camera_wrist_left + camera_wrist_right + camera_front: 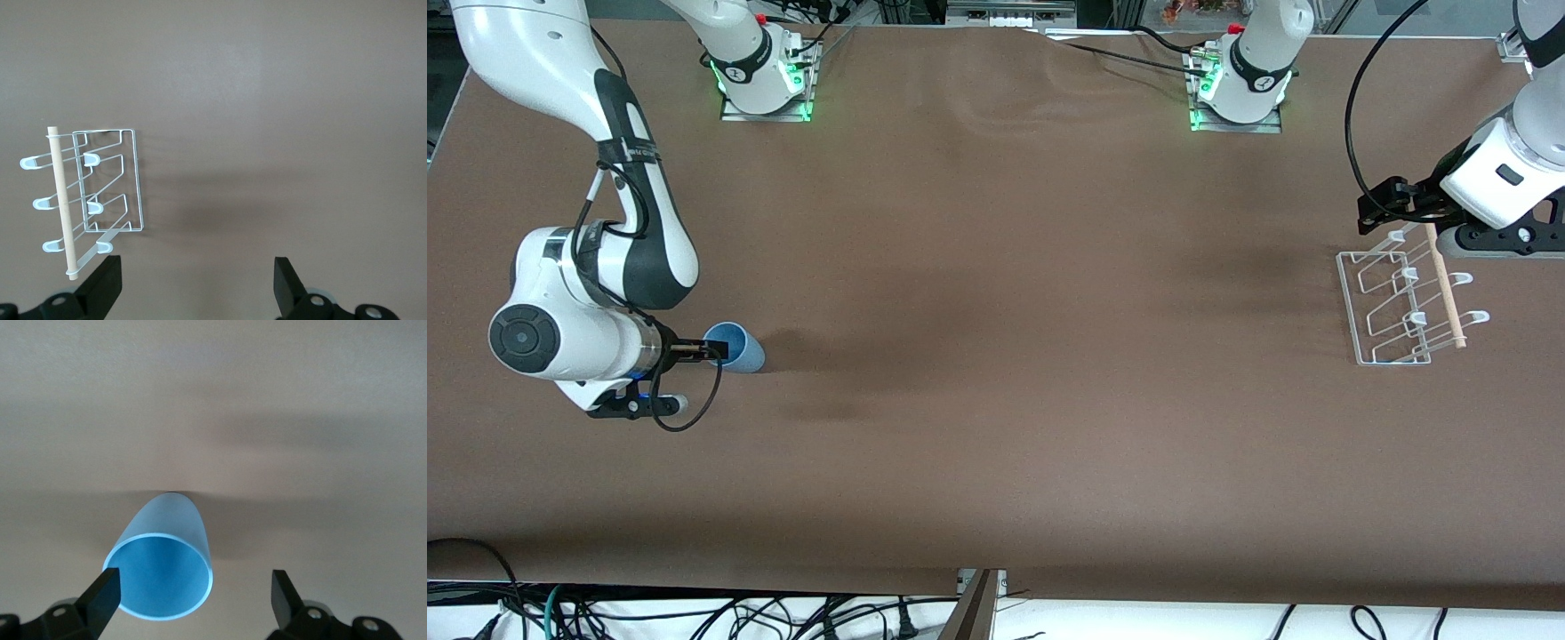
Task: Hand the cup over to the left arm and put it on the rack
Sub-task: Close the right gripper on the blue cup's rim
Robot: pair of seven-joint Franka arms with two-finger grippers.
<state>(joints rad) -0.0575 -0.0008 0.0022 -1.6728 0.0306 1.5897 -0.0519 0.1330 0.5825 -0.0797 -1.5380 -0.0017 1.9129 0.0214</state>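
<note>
Front view has the cup [738, 348] standing upright on the brown table [996, 356] at the right arm's end, mouth up toward the right gripper [710, 352]. That gripper sits right at the rim; in the right wrist view its fingers [103, 593] are spread wide, one at the cup's [165, 567] edge and the other well clear, so nothing is pinched. Over at the left arm's end, the left gripper [1392, 203] hangs over the edge of the rack [1400, 307] that's farther from the front camera, its fingers [103, 283] also spread wide with nothing between them. The rack [100, 200] stands on the table with its wooden rod [63, 200] across it.
</note>
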